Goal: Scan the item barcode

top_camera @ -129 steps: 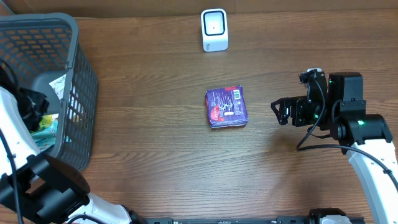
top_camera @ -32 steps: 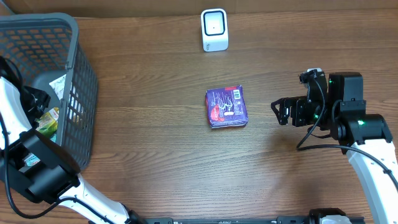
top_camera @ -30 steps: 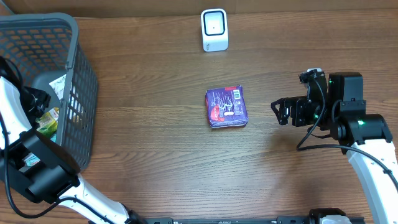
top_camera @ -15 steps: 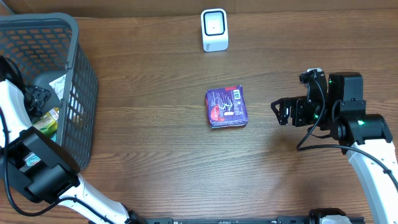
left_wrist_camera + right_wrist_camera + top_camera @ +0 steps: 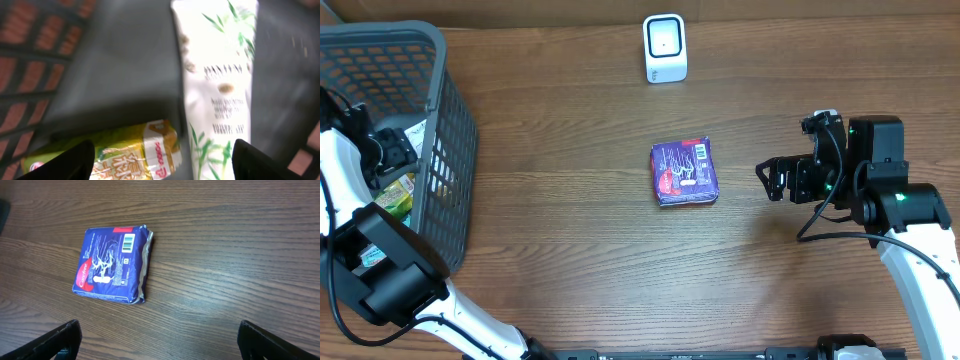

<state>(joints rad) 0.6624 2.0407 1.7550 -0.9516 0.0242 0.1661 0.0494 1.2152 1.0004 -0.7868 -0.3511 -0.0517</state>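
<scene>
Seemingly picking: left gripper (image 5: pixel 162 160) spread over a yellow carton (image 5: pixel 125 152) beside a white packet (image 5: pixel 220 85), inside the grey basket (image 5: pixel 450 170) at the far-left corner of the table (image 5: pixel 570 290). Next: lower, pinch, clear the basket wall, reach the scanner (image 5: pixel 665 47) at the far edge. Elsewhere: right gripper (image 5: pixel 165 340) spread, empty, near the blue Carefree packet (image 5: pixel 684 172) mid-table, barcode up.

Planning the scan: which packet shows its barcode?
The blue packet lying alone on the table, barcode facing up; the yellow packet and white packet in the basket show none.
</scene>
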